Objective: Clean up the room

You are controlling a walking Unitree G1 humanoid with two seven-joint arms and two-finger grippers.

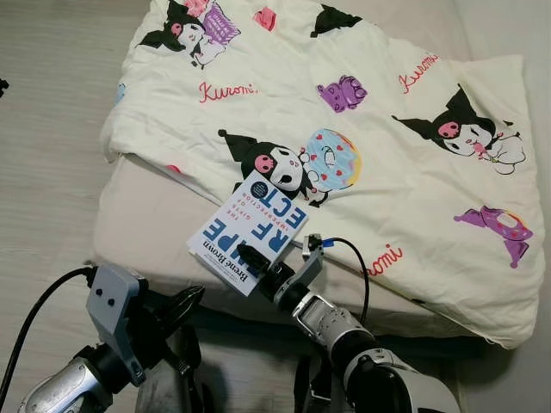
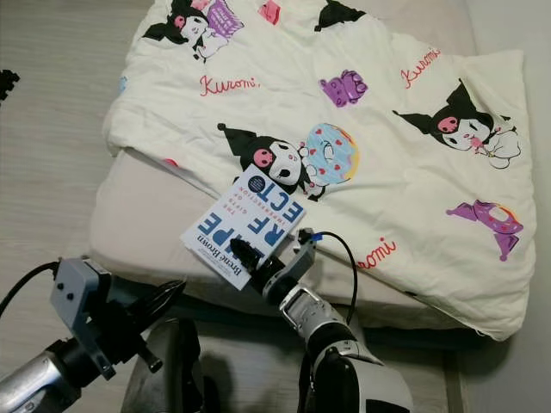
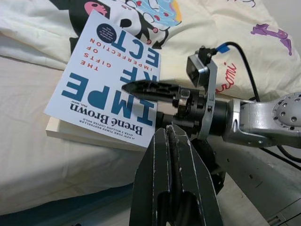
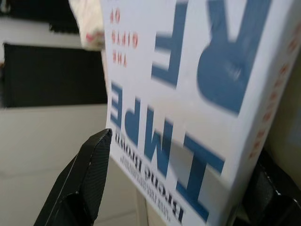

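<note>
Scene: a mattress [image 1: 129, 224] is lying on a pale wooden floor [image 1: 52, 95], with a cream cartoon-print quilt [image 1: 370, 112] spread over most of it.
Task object: a white paperback book [image 1: 250, 231] with blue cover lettering is sitting at the mattress's near edge, its far corner overlapping the quilt's lower hem.
Right gripper: the right gripper [image 1: 256, 263] is reaching up from below and closing on the book's near edge; one black finger [image 3: 150, 88] is lying across the cover, and the right wrist view is showing the other finger [image 4: 87, 174] beside the book's edge, so the book is sitting between the two.
Lift state: the book is still resting on the mattress, not yet raised off it.
Left gripper: the left gripper [image 2: 168, 297] is hanging low at the mattress's near side, well apart from the book, its fingers pressed together and carrying nothing.
Progress, judged: the book is being grasped, so the pickup appears under way; no shelf, box or other place to put it is appearing in view.
Remaining, judged: carrying the book away and setting it down, and perhaps straightening the rumpled quilt, are looking like the work left.
</note>
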